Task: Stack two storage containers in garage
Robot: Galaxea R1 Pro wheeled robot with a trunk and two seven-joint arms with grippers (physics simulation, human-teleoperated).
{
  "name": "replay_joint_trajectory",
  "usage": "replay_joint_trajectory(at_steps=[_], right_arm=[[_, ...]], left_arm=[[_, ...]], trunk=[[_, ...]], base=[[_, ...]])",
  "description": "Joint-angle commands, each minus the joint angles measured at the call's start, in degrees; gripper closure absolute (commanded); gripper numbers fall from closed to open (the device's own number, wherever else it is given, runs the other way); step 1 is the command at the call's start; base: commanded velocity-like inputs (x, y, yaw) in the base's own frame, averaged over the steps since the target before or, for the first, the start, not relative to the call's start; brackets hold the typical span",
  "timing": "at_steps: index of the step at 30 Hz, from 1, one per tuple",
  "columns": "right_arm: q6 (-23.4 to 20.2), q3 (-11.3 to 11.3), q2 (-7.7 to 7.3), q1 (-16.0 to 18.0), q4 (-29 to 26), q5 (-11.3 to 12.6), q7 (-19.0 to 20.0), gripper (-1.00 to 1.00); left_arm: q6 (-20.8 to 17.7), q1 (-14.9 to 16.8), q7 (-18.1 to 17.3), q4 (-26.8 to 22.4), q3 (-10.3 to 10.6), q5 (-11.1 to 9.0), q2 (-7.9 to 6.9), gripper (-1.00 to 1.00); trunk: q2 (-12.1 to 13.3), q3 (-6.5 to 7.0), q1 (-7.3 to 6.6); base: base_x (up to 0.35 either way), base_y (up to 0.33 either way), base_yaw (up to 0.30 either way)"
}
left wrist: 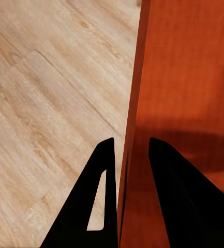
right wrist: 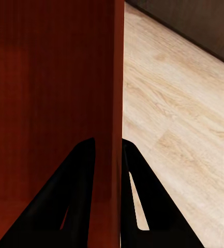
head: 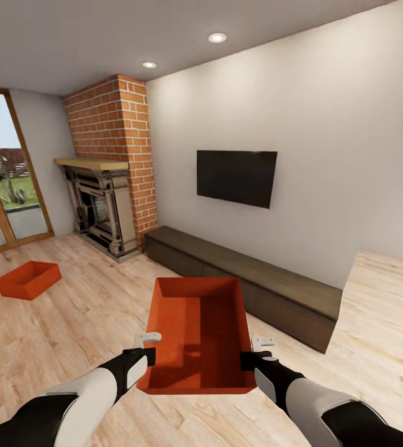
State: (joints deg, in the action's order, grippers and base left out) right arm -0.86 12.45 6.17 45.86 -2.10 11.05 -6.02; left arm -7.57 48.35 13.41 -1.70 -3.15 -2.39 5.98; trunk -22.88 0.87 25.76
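Head view: we carry one storage container [head: 198, 335] level and clear of the wood plank floor [head: 71, 323], left tool [head: 146, 347] on its left wall and right tool [head: 258, 351] on its right wall, a two-sided hold that likely keeps the open bin from tipping on the way to the garage; the second container [head: 28, 279] sits on the planks near the glass doors [head: 2, 186], well apart, with the brick fireplace [head: 111, 167] beyond. Left wrist view: the left tool's fingers [left wrist: 104, 201] straddle the container's wall [left wrist: 135, 103], closed down on it, one inside, one outside. Right wrist view: the right tool's fingers [right wrist: 83, 196] pinch the opposite wall [right wrist: 114, 77] likewise.
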Motion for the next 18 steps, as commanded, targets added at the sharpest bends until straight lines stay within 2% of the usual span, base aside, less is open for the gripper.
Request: replay_joint_trajectory(at_steps=[1,18], right_arm=[[-0.02,0.82,-0.45,0.02,-0.19,0.11,-0.27,1.00],[-0.02,0.82,-0.37,0.02,-0.19,0.11,-0.26,1.00]], left_arm=[[-0.34,-0.01,3.64,0.03,-0.71,-0.30,-0.70,1.00],[-0.34,-0.01,3.64,0.03,-0.71,-0.30,-0.70,1.00]], trunk=[[-0.04,0.07,0.02],[-0.04,1.58,0.02]], base=[[0.000,0.000,0.000],[0.000,0.000,0.000]])
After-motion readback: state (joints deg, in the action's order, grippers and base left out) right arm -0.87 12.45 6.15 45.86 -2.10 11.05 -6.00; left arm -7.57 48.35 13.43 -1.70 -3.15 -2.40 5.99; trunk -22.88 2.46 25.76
